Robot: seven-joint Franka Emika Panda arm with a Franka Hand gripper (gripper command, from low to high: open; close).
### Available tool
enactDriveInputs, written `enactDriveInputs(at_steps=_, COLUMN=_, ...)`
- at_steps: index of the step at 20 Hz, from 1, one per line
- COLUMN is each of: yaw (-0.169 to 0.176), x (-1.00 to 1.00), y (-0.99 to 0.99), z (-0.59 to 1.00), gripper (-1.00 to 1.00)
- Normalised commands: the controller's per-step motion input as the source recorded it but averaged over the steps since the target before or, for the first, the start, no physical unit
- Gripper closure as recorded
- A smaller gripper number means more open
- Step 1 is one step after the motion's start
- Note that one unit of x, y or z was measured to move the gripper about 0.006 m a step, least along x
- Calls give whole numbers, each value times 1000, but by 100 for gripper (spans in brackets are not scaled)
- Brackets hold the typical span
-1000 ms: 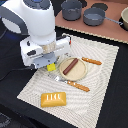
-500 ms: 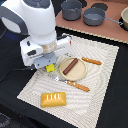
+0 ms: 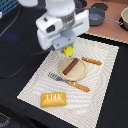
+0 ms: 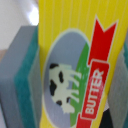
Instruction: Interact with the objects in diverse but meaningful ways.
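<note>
The jaws grip the butter block [image 4: 75,65] in the air above the plate's [image 3: 82,73] far rim, while the sausage [image 3: 70,66] lies on the plate and the bread [image 3: 53,99] waits untouched near the mat's [image 3: 107,75] front edge.

The butter block [image 4: 75,65] looks like smooth printed plastic or card with a slight sheen, can't tell which. The gripper [image 4: 70,70] pads [image 4: 22,80] are matt grey with a teal rubbery-looking layer. The placemat [image 3: 45,75] looks like woven cloth with a wavy print. The bread loaf [image 3: 53,99] and sausage [image 3: 70,66] look like smooth plastic, the plate [image 3: 80,73] matt, the pot [image 3: 95,16] dull grey metal.
</note>
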Motion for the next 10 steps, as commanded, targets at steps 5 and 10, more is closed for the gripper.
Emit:
enactDriveInputs(at_steps=5, yaw=0, x=998, y=413, z=441, gripper=100)
enactDriveInputs(at_steps=10, yaw=0, x=1000, y=387, z=193, gripper=100)
